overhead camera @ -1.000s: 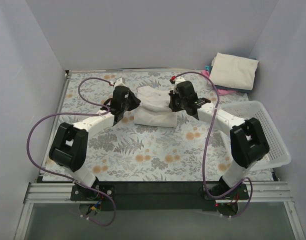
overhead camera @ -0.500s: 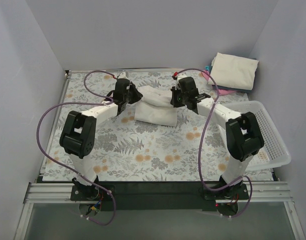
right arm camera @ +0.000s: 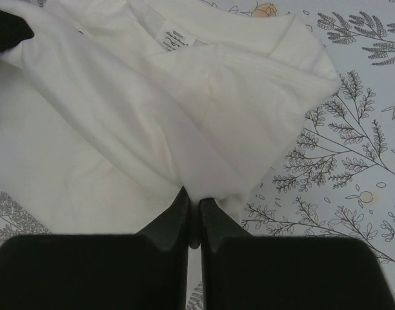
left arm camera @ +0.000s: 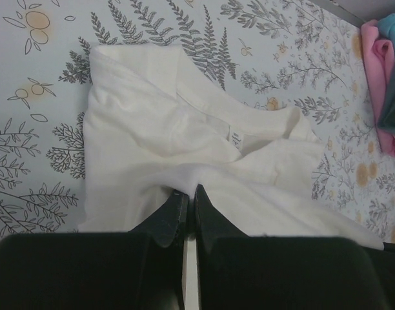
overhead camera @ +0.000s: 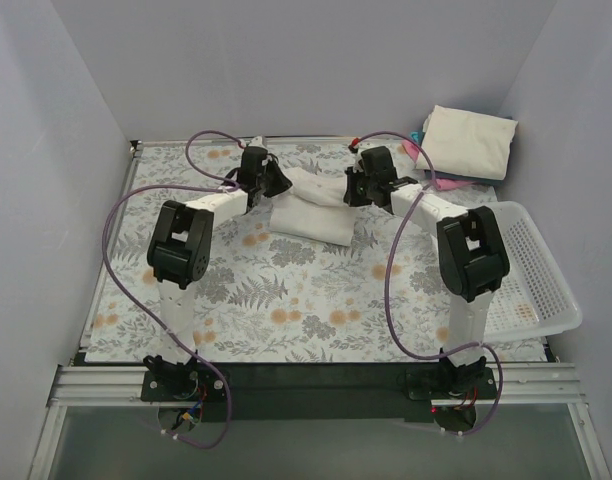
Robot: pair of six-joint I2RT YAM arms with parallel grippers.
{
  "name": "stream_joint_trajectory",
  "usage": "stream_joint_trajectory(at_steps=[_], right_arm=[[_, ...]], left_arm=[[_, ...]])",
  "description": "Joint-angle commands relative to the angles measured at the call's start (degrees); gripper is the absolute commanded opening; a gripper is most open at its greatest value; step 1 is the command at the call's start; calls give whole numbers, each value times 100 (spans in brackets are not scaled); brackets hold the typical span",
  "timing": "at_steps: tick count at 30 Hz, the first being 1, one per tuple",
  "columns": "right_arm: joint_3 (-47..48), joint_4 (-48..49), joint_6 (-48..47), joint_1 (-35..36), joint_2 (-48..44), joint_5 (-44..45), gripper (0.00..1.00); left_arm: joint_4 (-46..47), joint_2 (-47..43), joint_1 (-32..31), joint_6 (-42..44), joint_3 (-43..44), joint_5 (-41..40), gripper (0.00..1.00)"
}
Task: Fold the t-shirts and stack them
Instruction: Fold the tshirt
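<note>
Folding of one white t-shirt is judged to be the step in hand, with stacking of this piece not yet done.

1. Work surface: floral table [overhead camera: 286, 290]. At its right edge, white lattice basket [overhead camera: 546, 290], well apart from the work.
2. At the far right corner: stack of folded t-shirts [overhead camera: 468, 142], cream piece on top, pink and blue edges beneath.
3. At far centre, between the two arms: white t-shirt [overhead camera: 311, 205], lower part on the table, upper part held raised between the grippers, partly folded, collar opening uppermost, creased across the middle.
4. On the shirt's left edge: left gripper [left arm camera: 188, 194], jaws pinched together on a raised ridge of cloth. On the shirt's right edge: right gripper [right arm camera: 194, 197], jaws likewise closed on a cloth ridge.

Next move, as a judgement:
- Carry both pinched edges in step and at equal height, so that the fold lands square.
- Release only with the cloth laid flat.
- Then transfer toward the far right corner.

Hidden or unclear:
- Cloth directly under each gripper body is masked in both wrist views, so the number of layers pinched cannot be told.
- Fingertips are not visible from above, covered by the wrists.
- Sleeves cannot be told apart from the body folds.
- Number of pieces in the stack cannot be counted.
- Print on the neck label [right arm camera: 182, 40] is too small to read.
</note>
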Motion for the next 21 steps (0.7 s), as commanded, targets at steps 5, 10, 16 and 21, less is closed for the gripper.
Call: stream_joint_trajectory(at_steps=[5,10,16,21], right_arm=[[680,126,-44,-245,464,-244,1],[988,126,97,-447,631,-314,34],[867,143,141,-790,36,-52,66],[409,301,97,-799,-501,-172,74]], left_arm=[[-76,401,151,193,779,159,0],[-155,613,195,53,1393,11,35],[-383,464,265,34,1984,-447,82],[134,-98,221,52,1031,-517,84]])
